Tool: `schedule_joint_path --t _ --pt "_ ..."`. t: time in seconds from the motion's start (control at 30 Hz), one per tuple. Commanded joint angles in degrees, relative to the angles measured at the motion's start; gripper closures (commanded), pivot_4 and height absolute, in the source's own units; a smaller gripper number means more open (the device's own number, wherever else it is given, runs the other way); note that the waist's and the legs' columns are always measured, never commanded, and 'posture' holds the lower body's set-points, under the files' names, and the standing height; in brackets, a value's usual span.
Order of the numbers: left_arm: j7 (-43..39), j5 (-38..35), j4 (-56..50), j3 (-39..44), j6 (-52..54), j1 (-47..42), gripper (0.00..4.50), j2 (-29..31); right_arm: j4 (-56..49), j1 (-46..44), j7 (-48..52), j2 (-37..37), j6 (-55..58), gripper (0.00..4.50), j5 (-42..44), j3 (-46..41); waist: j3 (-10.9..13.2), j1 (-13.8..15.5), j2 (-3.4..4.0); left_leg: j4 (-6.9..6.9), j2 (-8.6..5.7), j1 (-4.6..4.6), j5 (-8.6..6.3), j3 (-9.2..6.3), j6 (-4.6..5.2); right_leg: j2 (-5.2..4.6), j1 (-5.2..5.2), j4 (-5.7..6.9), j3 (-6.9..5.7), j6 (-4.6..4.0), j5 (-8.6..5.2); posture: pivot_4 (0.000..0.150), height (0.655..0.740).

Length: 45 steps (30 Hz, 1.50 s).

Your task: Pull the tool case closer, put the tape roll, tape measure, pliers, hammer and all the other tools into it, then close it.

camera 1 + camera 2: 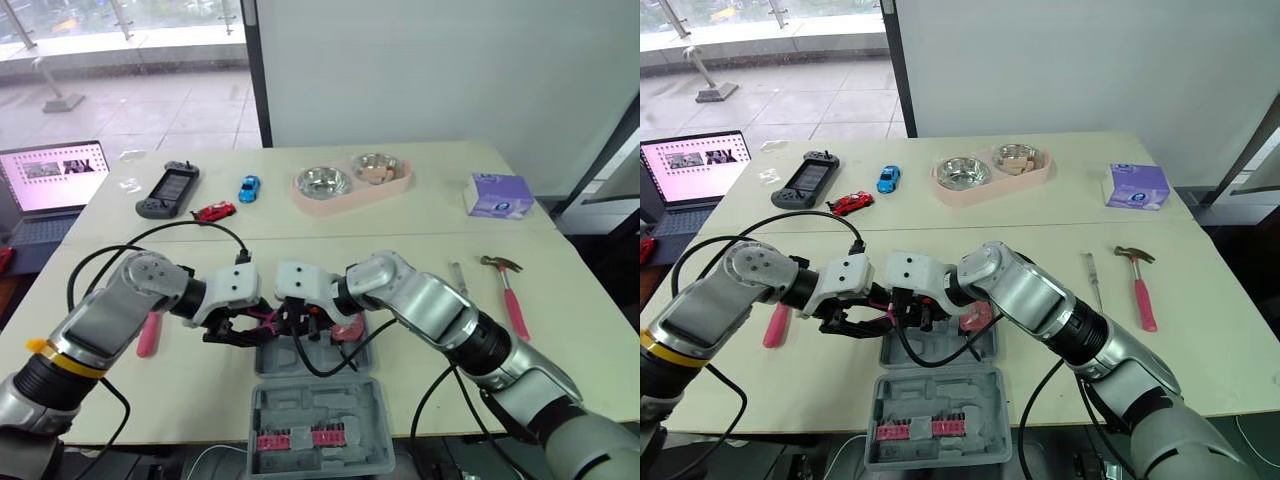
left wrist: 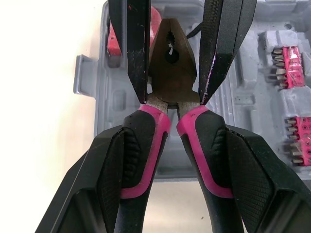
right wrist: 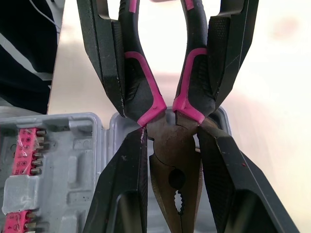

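Where the two arms meet low over the table [image 1: 560, 370], a pink-handled tool [image 1: 148, 335] lies flat to the left of the left gripper [image 1: 248, 324], apart from it and untouched. That gripper pinches the pliers [image 2: 172, 68] by the handles, its fingers [image 2: 92, 187] pressed against the outer side of each black-and-pink grip, and the handles sit spread apart in a V between them. The pliers run level from this gripper straight across to the right gripper [image 1: 288, 320], nose towards the right one.

The right gripper faces the left, tip to tip. Its fingers [image 3: 121, 194] lie along both flanks of the metal head, closed in on it, and their tips reach to where the pink grips begin, nearly meeting the left gripper's tips.

The tool case [image 1: 300, 400] lies open directly beneath both grippers. One grey moulded half sits right under the held pliers, which hang above it without resting in it. The other half, holding rows of pink bit strips [image 1: 295, 438], lies on the near side of the grippers. A pinkish-red item [image 1: 348, 330] shows just right of the right gripper, by its wrist; I cannot tell what it is.

Well to the right of the right gripper lie a thin metal tool [image 1: 458, 278] and, just beyond it, the hammer [image 1: 510, 292], both on the bare table outside the case.
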Motion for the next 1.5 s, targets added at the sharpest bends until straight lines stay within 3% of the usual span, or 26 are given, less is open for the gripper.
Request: schedule_joint_path --t 0.03,0.07,0.2,0.43,0.57,0.67,0.83,1.07,1.17,1.5 --pt "0.2 -0.9 -0.7 2.1 -1.1 -0.7 2.01 -0.8 -1.1 -0.9 0.1 0.6 -1.0 3.51 -0.2 -0.5 0.0 -0.1 0.0 0.0 0.0 0.0 0.0 0.0 0.0 0.0 0.0 0.0 0.0 0.0 0.0 0.15 0.7239" --pt "-0.3 -1.3 -0.9 2.4 -1.7 -0.6 2.01 -0.9 -1.0 -0.8 0.1 0.5 -1.1 3.51 -0.2 -0.5 0.0 -0.2 0.0 0.0 0.0 0.0 0.01 0.0 -0.01 0.0 -0.01 0.01 0.0 0.0 0.0 0.15 0.7239" --pt "-0.6 -3.2 -0.6 4.3 -2.2 -0.1 0.05 -1.4 -0.6 -0.3 0.3 0.2 -1.9 3.51 -0.6 -0.4 0.0 -0.2 0.0 0.0 0.0 0.0 0.02 0.0 -0.04 0.0 -0.08 0.08 0.0 0.0 0.0 0.15 0.7239" --pt "-2.8 -9.5 -2.2 14.8 -0.6 3.9 0.0 3.5 -2.5 0.6 2.4 -4.0 -3.2 3.51 -0.9 -1.5 0.0 -0.3 0.0 0.0 0.0 -0.01 0.02 0.04 -0.04 -0.02 -0.12 0.09 0.0 0.0 0.0 0.15 0.7239" --pt "-4.7 -15.4 -1.0 26.6 -0.8 13.1 0.0 5.8 -5.3 2.0 3.4 -7.5 -3.0 3.51 -0.2 -3.3 0.0 -0.3 0.01 -0.02 0.03 0.0 0.0 0.08 -0.01 -0.03 -0.18 0.09 0.01 -0.01 0.0 0.15 0.7239" --pt "-4.3 -15.2 3.3 36.4 -8.5 25.2 0.0 2.1 -8.9 4.0 4.1 -10.0 -1.7 3.51 1.7 -6.2 0.0 -0.3 0.06 -0.02 0.03 0.01 0.0 0.13 -0.01 -0.06 -0.17 0.07 0.01 -0.01 0.0 0.15 0.7239" --pt "-3.7 -16.8 5.2 43.6 -14.0 34.8 0.0 -2.2 -13.4 6.9 5.1 -14.6 -1.0 3.51 2.6 -7.6 0.0 0.4 -0.09 -0.02 0.06 0.0 0.0 0.14 0.0 -0.08 -0.14 0.06 -0.03 -0.04 0.01 0.15 0.7239" --pt "-4.1 -19.6 1.0 44.4 -15.7 40.0 0.0 -4.8 -14.1 7.6 4.9 -17.1 -2.2 3.51 0.2 -4.8 0.0 1.4 -0.09 -0.02 0.05 0.01 -0.02 0.18 0.02 -0.12 -0.07 -0.03 -0.05 -0.04 0.01 0.15 0.7239" --pt "-5.6 -17.2 1.1 42.7 -21.2 42.2 0.0 -5.6 -12.7 6.1 5.0 -16.4 -2.4 3.51 -1.4 -2.9 0.0 1.2 -0.08 -0.02 0.05 0.02 -0.02 0.2 0.02 -0.12 -0.07 -0.03 -0.04 -0.04 0.01 0.15 0.7239" --pt "-2.4 -17.1 0.8 39.8 -22.8 42.3 0.0 -6.4 -9.6 1.2 6.1 -13.2 0.6 3.51 -3.6 2.8 0.0 1.3 -0.08 -0.02 0.07 0.03 -0.02 0.2 0.02 -0.1 -0.09 -0.03 -0.04 -0.06 0.01 0.15 0.7239"
